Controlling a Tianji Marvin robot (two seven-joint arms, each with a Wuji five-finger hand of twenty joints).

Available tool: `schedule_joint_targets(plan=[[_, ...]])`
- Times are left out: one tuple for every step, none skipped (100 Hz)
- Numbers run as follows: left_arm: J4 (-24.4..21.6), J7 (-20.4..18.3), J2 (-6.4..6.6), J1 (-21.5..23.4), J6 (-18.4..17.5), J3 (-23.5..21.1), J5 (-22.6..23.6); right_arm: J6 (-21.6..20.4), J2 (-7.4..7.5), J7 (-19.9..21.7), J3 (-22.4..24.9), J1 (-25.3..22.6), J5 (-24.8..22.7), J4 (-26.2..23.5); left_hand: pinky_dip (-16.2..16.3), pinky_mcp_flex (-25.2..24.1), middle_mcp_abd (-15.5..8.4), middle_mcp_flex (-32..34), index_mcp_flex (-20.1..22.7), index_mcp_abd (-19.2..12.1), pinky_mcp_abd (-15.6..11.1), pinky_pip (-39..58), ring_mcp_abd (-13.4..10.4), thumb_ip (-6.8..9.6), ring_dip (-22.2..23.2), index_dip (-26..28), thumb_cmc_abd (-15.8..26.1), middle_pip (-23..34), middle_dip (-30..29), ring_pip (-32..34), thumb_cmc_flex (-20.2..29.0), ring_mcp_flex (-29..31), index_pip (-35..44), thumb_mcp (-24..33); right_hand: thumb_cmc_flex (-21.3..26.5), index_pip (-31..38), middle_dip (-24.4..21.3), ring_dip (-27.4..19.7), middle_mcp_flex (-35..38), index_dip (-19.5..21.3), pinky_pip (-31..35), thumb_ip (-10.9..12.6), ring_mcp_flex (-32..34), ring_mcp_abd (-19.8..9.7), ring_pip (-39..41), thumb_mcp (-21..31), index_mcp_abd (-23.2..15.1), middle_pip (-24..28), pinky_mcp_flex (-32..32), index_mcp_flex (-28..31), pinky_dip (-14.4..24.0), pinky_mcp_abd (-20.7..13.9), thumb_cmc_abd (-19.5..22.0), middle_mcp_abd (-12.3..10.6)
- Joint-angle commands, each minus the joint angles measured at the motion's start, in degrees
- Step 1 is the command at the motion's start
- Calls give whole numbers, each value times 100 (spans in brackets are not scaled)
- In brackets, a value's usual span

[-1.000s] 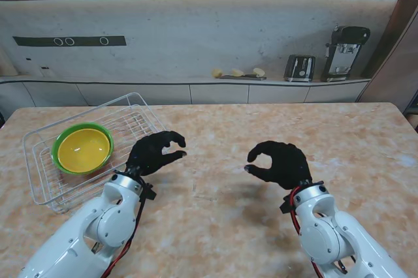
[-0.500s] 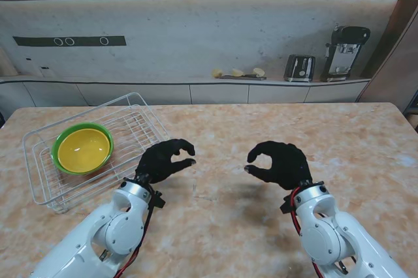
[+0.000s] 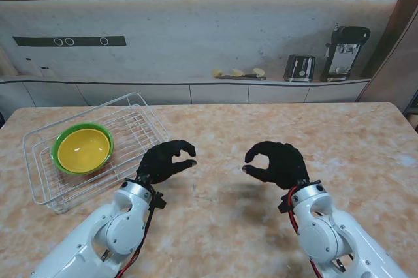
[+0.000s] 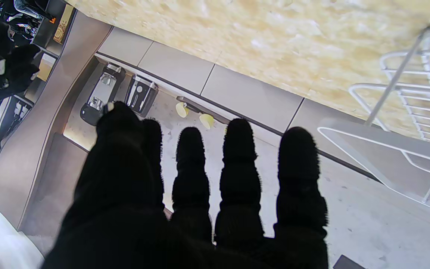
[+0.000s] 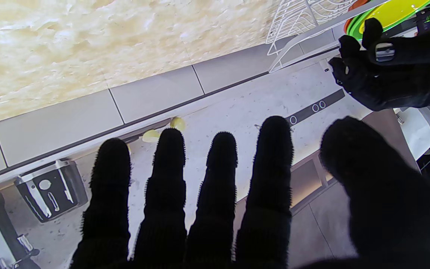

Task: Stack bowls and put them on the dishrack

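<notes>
Stacked bowls [image 3: 82, 149] inside dishrack [image 3: 140, 105]; both hands over bare table [image 3: 222, 213]

I see the yellow bowl [image 3: 83, 149] nested upright inside the green bowl [image 3: 61, 141], forming one stack. The stack sits inside the white wire dishrack [image 3: 134, 121], on my far left of the bench [image 3: 222, 213].

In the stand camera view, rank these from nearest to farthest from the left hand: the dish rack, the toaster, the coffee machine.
From the left hand:
1. Dish rack, just to its left on the table.
2. Toaster, on the back counter, to the right.
3. Coffee machine, farther right beside the toaster.
</notes>
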Motion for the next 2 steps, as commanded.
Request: schedule_joint_targets(plan=[[-35,-84,-19,6,26,1,7,11,-30,81,-24,-29,-10,5,48,-68,35,255,24,64,144,19,46,79,-70,66,-17,-84,-80,-58,-6,50,-67,-123,51,94,69,9,91,-43,109,-157,48,-31,48,-53,-174,-19,-13,-18,111,-80,18,-89],[-36,-84,-18,7,27,1,8,10,-31,80,-25,-28,-11,5,47,-74,36,257,26,68,140,14,49,79,-70,67,-17,-83,-80,-57,-6,50,-66,-123,58,95,69,9,91,-44,109,-155,49,-31,48,-50,-177,-18,-13,-16,110,-79,13,-89]])
